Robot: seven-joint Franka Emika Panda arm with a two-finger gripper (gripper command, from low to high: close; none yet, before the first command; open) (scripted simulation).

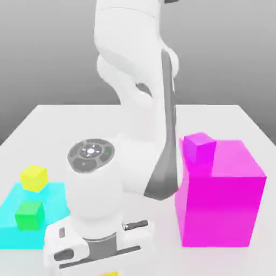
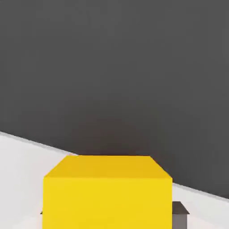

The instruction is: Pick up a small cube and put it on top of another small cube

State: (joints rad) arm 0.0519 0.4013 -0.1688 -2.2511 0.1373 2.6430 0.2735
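Observation:
A small yellow cube (image 2: 107, 192) sits between my gripper's (image 2: 109, 217) fingers, close in the hand view. A dark fingertip (image 2: 179, 215) presses against one of its sides, so the gripper is shut on it. In the exterior view a sliver of this cube (image 1: 109, 273) shows under the white hand (image 1: 94, 245) at the front edge of the table. Another small yellow cube (image 1: 34, 178) and a small green cube (image 1: 28, 214) rest on a cyan block (image 1: 54, 197) at the exterior view's left. A small magenta cube (image 1: 199, 146) sits on a big magenta block (image 1: 221, 205) at the right.
The white table (image 1: 64, 124) stretches behind the arm. The arm's white links (image 1: 137, 97) rise between the cyan block and the magenta block. In the hand view a dark background lies beyond the table edge (image 2: 27, 141).

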